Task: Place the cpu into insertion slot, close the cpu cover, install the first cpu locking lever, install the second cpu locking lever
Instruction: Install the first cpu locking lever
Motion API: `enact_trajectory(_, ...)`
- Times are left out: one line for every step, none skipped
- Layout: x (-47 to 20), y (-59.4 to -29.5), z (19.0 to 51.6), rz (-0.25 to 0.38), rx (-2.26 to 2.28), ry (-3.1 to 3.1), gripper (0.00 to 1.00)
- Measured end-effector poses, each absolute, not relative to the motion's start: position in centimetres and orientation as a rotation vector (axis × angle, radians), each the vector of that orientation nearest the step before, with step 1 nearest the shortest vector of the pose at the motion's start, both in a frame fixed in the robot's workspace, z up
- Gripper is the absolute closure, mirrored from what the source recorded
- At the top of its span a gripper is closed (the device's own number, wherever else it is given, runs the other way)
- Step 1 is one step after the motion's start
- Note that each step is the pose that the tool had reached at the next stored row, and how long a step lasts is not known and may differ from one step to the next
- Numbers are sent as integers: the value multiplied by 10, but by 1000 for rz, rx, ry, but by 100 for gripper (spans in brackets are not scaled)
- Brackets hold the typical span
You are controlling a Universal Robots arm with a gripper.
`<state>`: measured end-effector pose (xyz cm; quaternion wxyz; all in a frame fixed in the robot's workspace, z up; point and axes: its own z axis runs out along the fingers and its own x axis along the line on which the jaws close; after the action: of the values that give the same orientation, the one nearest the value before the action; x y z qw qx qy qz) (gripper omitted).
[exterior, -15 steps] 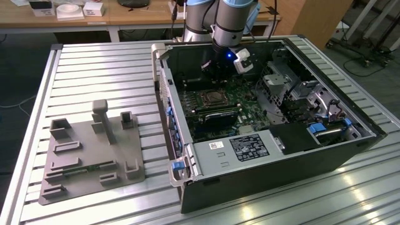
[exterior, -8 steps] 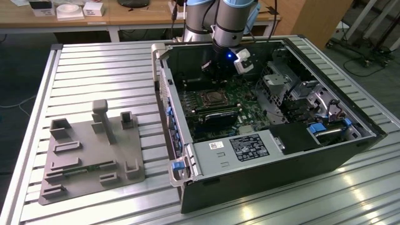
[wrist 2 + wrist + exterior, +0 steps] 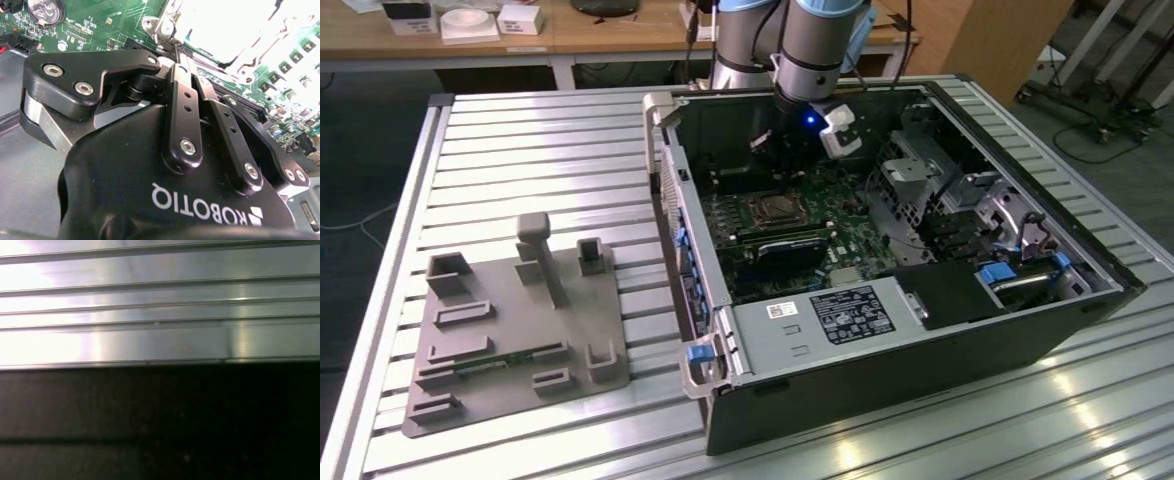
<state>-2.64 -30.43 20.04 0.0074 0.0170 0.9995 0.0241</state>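
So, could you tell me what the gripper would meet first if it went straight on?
Probably the insertion slot, at its silvery edge just ahead of the gripper; depth is unclear.

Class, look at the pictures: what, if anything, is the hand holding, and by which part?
It cannot be told. The hand hangs near the slot, inside the case; no held thing can be made out.

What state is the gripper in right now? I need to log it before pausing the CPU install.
Gripper: closed, low over the motherboard beside the insertion slot; whether it pinches anything cannot be told.
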Motion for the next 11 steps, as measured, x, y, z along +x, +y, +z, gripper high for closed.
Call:
enact_trajectory(-26, -304, 200, 71, 53, 3126, 90)
enact_trajectory(-26, -304, 200, 62, 53, 3126, 90)
enact_trajectory(-26, -304, 200, 55, 53, 3125, 90)
enact_trajectory(-26, -304, 200, 52, 53, 3126, 90)
enact_trajectory(-26, -304, 200, 52, 53, 3126, 90)
enact_trajectory(-26, -304, 200, 52, 53, 3126, 90)
enact_trajectory(-26, -304, 200, 51, 54, 3126, 90)
enact_trajectory(-26, -304, 200, 52, 54, 3126, 90)
enact_trajectory(-26, -304, 200, 52, 54, 3126, 90)
enact_trajectory(-26, -304, 200, 52, 54, 3126, 90)
enact_trajectory(-26, -304, 200, 52, 54, 3126, 90)
